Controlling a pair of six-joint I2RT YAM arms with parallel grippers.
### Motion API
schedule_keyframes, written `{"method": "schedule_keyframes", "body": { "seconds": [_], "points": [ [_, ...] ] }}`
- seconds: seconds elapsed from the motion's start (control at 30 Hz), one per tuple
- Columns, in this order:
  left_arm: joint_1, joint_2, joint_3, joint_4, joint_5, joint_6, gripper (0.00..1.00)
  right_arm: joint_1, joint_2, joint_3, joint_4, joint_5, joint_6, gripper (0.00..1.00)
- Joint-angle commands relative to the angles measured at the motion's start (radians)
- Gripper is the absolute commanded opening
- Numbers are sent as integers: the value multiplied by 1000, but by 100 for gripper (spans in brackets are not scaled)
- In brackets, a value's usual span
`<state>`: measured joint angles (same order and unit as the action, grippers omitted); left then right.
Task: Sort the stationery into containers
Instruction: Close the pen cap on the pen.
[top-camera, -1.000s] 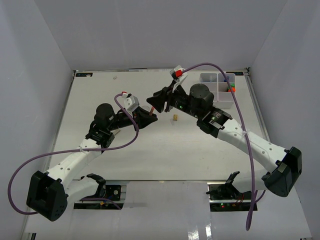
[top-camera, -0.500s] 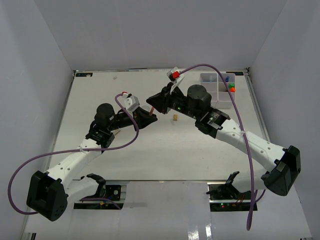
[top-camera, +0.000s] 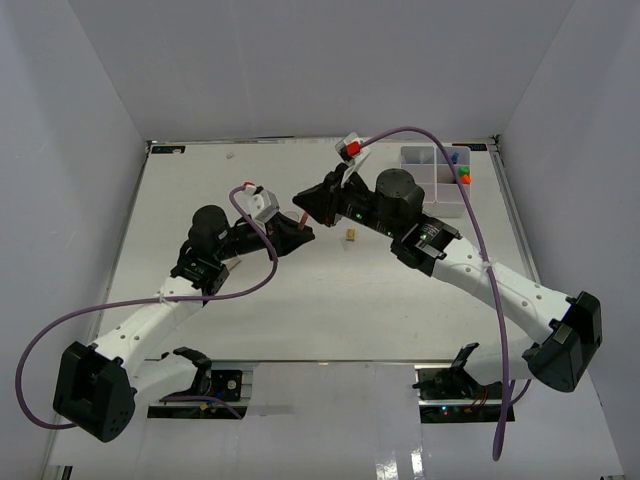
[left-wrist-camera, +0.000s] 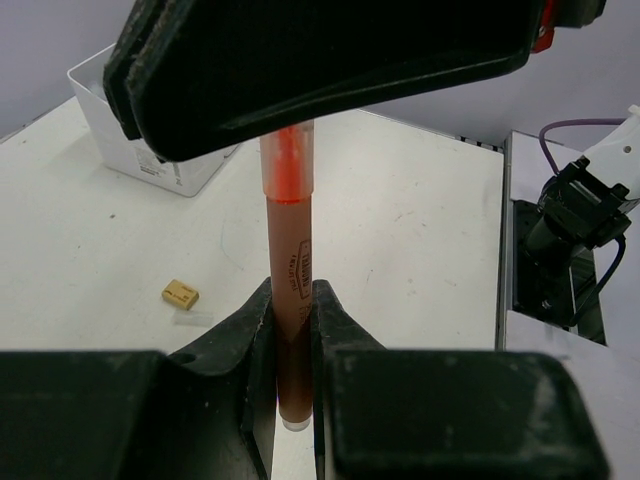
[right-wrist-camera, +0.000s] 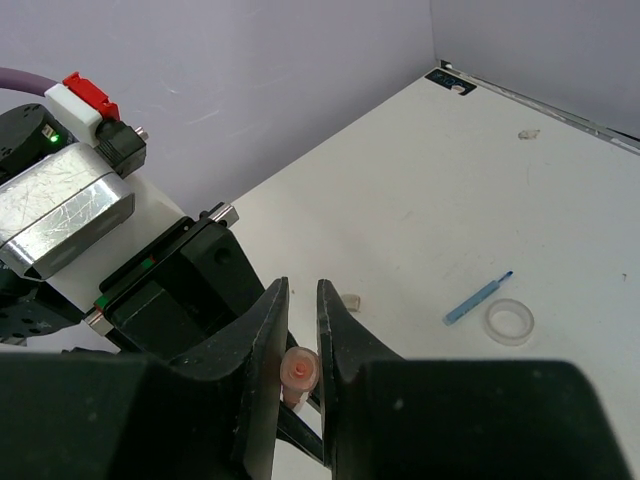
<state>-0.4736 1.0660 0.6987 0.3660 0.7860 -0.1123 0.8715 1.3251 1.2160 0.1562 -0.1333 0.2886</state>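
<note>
My left gripper (left-wrist-camera: 290, 322) is clamped on the lower barrel of the orange-brown pen (left-wrist-camera: 290, 245), holding it upright above the table (left-wrist-camera: 420, 230). My right gripper (right-wrist-camera: 301, 335) is closed on its orange top end. Both hold the one pen in mid-air, so I judge this to be a hand-over, since the white organiser box (top-camera: 436, 182) sits at the far right, on my right arm's side. While my left fingers grip, the pen cannot travel without them. The two grippers crowd each other closely. A tan block (left-wrist-camera: 180, 293) lies on the table between pen and box, and a tape ring (right-wrist-camera: 508, 321) and blue pen (right-wrist-camera: 478, 298) lie close together.
</note>
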Motion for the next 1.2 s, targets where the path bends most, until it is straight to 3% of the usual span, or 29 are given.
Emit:
{"method": "schedule_keyframes", "body": {
  "seconds": [0.0,0.47,1.17],
  "points": [
    [-3,-46,99,134,15,19,0,0,37,-15,-135,-3,-22,8],
    [-5,-20,192,225,-8,28,0,-2,114,10,-306,-60,-32,8],
    [-10,2,305,175,-45,145,0,1,221,40,-469,-124,-51,8]
  ]
}}
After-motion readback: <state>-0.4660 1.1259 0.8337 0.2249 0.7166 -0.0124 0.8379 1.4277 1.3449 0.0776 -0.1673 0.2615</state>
